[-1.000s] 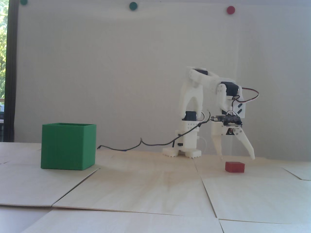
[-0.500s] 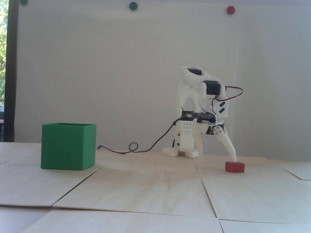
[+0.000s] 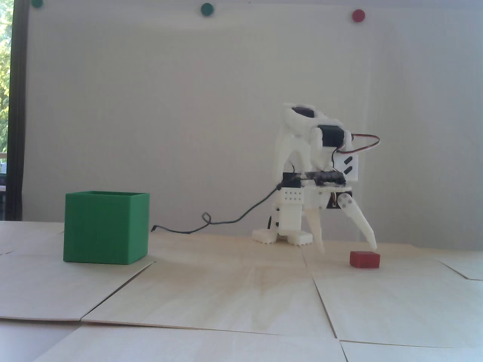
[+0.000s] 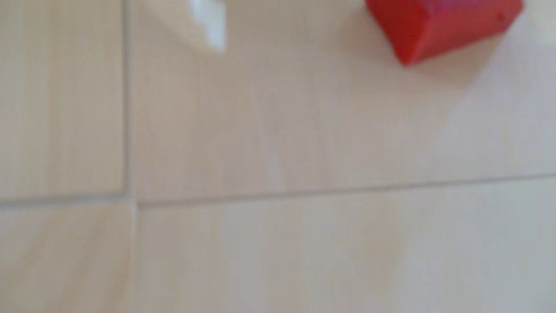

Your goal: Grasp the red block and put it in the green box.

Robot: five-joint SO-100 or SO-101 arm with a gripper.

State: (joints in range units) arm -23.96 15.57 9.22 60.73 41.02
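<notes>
The gripper (image 3: 349, 250) hangs spread wide and empty just over the table (image 3: 241, 294), the block (image 3: 364, 259) lying flat slightly nearer its right fingertip in the fixed view, the box (image 3: 105, 228) well apart leftward.

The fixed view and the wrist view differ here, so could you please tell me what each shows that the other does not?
Only the fixed view shows the large matte green plastic box, the white arm's base, its black cable and the round wall dots. Only the wrist view shows the seams between the pale wooden table panels up close. Both show the small matte red block and the open gripper, though the wrist view catches only one white fingertip.
</notes>
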